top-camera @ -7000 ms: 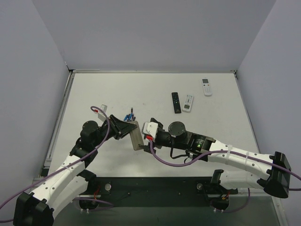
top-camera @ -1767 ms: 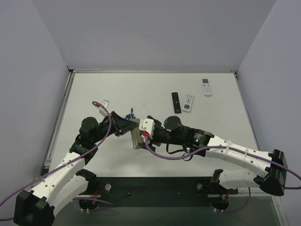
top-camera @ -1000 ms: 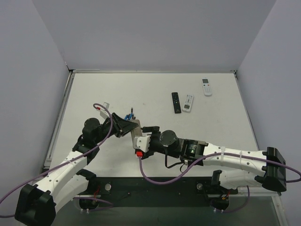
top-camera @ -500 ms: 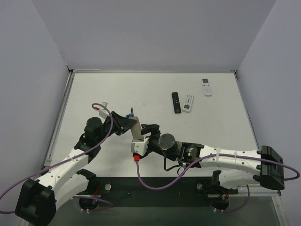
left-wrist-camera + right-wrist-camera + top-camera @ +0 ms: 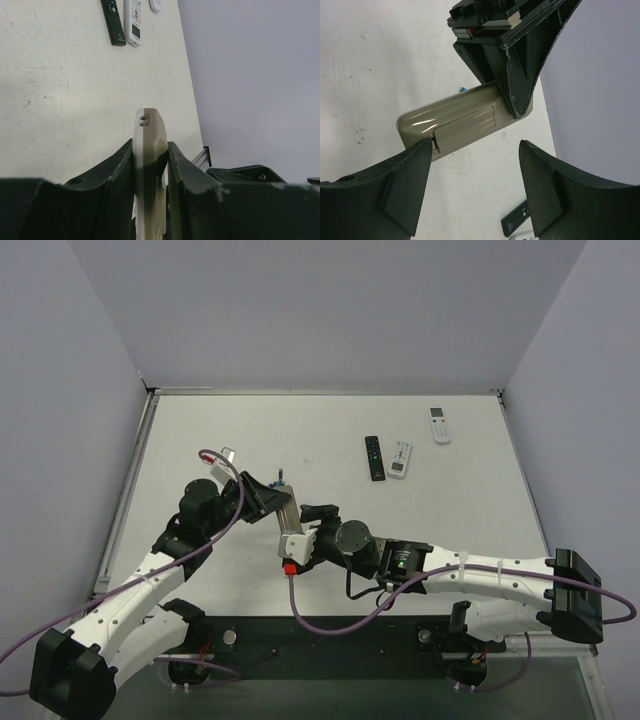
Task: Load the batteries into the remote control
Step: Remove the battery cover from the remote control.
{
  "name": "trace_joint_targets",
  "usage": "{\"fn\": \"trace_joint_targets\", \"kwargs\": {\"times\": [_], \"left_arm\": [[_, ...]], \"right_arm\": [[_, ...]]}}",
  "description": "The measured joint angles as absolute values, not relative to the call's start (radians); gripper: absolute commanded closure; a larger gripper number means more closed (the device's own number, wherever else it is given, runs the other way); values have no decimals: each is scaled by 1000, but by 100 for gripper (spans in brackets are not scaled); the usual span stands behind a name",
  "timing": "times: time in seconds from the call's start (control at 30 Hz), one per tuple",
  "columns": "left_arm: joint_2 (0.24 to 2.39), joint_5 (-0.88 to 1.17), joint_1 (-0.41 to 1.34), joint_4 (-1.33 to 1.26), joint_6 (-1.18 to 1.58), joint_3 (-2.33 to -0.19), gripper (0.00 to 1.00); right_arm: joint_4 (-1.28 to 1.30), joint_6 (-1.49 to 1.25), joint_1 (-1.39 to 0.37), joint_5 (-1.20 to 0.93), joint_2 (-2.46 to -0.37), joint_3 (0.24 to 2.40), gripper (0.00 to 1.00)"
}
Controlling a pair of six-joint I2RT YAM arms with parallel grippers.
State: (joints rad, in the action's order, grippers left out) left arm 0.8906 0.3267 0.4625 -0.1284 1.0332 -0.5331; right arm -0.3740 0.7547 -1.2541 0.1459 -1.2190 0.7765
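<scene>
**Remote clamped in left gripper, right gripper open beside it**

The remote (image 5: 289, 516) is held off the worktop (image 5: 450, 500), left of its middle, by the left gripper (image 5: 264, 498). In the left wrist view the remote (image 5: 148, 160) is seen edge-on and pinched between both fingers (image 5: 120, 167), its top end sticking out past them. The right gripper (image 5: 312, 512) is just right of the remote, fingers spread wide with nothing gripped. In the right wrist view the remote's tan back (image 5: 462, 122), with a rectangular panel on it, is seen beyond the two open fingers (image 5: 402, 180); contact with it cannot be told. The batteries (image 5: 274, 484) lie on the worktop just behind the left gripper, partly hidden. A black remote (image 5: 373, 457) and a white remote (image 5: 400, 458) lie side by side toward the far right, and another white one (image 5: 438, 424) nearer the far right corner.
</scene>
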Motion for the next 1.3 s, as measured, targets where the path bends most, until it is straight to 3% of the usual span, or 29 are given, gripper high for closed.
{"fn": "trace_joint_targets", "kwargs": {"times": [1.3], "left_arm": [[1013, 247, 464, -23, 828, -574, 100]], "right_arm": [[-355, 658, -1102, 125, -1291, 749, 38]]}}
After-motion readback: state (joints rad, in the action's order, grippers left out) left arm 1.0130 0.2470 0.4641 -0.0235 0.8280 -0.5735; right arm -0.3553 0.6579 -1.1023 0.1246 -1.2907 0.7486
